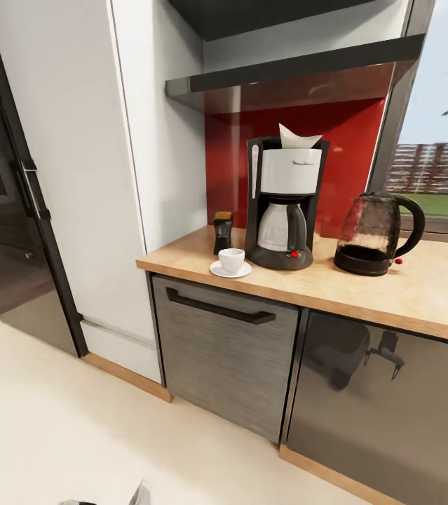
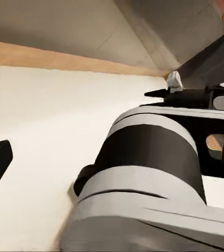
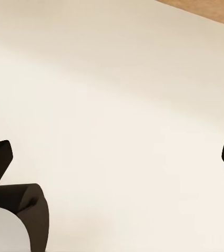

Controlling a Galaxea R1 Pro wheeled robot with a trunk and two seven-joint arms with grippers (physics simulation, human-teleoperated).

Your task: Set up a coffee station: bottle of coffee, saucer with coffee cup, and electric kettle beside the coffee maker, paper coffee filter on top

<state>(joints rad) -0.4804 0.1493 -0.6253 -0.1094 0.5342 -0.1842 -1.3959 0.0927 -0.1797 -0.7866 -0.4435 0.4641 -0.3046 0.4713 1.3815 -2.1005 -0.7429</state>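
The coffee maker (image 1: pixel 280 210) stands on the kitchen countertop (image 1: pixel 420 294) before a red backsplash, and the paper coffee filter (image 1: pixel 298 136) sits on its top. Just left of it stands the bottle of coffee (image 1: pixel 222 233). In front of that bottle, the coffee cup (image 1: pixel 231 259) rests on the saucer (image 1: pixel 218 270). The electric kettle (image 1: pixel 373 235) stands to the right of the coffee maker. The dark kitchen shelf (image 1: pixel 301 66) hangs above. My left gripper (image 2: pixel 112 163) is open over the cream floor, with a robot arm segment in front of it. My right gripper (image 3: pixel 114 160) is open above bare floor, holding nothing.
A dark tall appliance (image 1: pixel 6 210) and a white panel (image 1: pixel 76 175) stand left of the counter. Below the slab are a grey drawer front with a black handle (image 1: pixel 220 306) and a glossy cabinet (image 1: pixel 385 400). A window (image 1: pixel 441 161) is at the right. Cream floor (image 1: pixel 55 421) lies in front.
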